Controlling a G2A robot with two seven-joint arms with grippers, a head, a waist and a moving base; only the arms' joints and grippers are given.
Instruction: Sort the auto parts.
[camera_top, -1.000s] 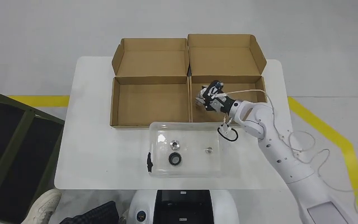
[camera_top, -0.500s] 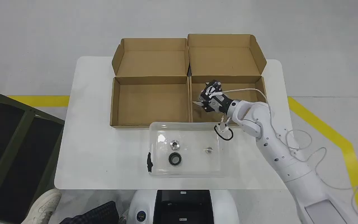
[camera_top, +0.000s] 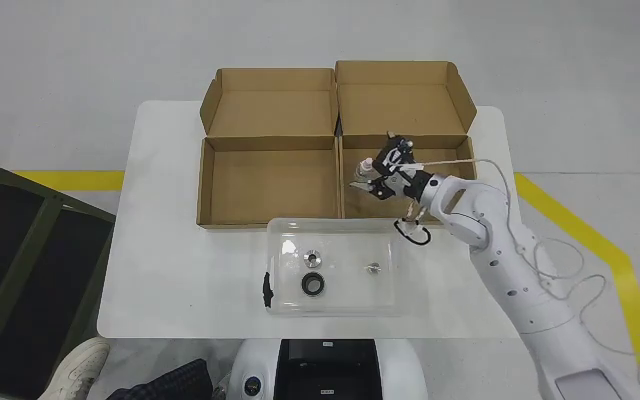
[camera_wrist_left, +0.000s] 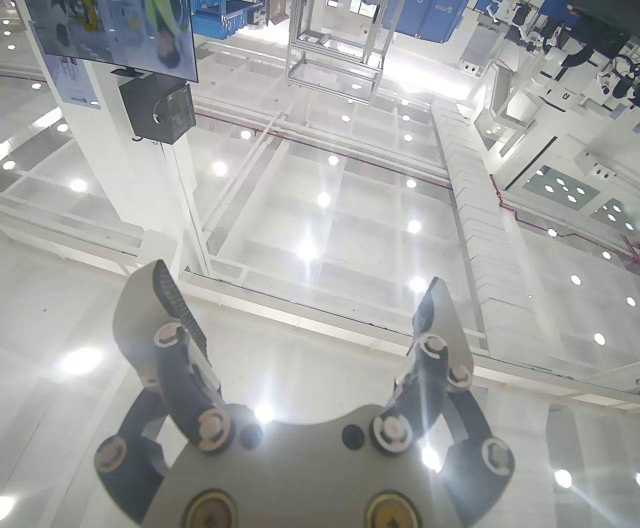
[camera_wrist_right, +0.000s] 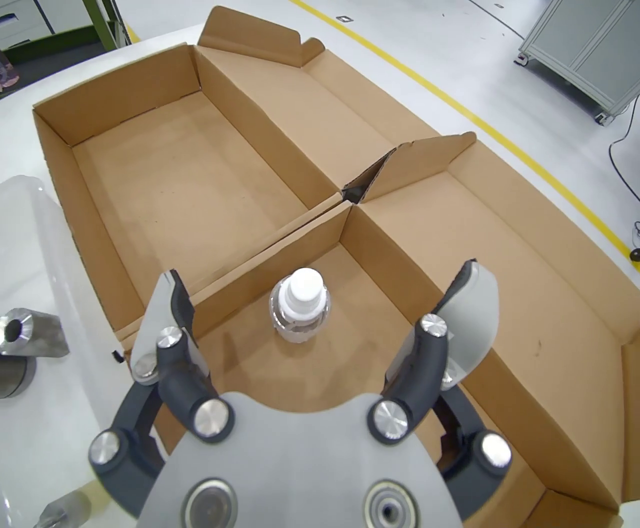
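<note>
A small clear part with a white cap (camera_wrist_right: 300, 310) stands upright on the floor of the right cardboard box (camera_wrist_right: 525, 320), near the wall it shares with the left box. My right gripper (camera_wrist_right: 321, 278) hovers open just above it, one finger on each side and neither touching. From the top, the right gripper (camera_top: 373, 172) is over the right box's (camera_top: 405, 143) left end. My left gripper (camera_wrist_left: 297, 280) is open, holds nothing and points up at the ceiling.
The left cardboard box (camera_top: 268, 185) has a bare floor. A clear plastic tray (camera_top: 330, 225) in front of the boxes holds a black ring (camera_top: 314, 285), a small metal piece (camera_top: 313, 259) and a bolt (camera_top: 374, 267). A metal block (camera_wrist_right: 25, 330) lies in the tray.
The right wrist rose a little. Nothing in the tray has moved.
</note>
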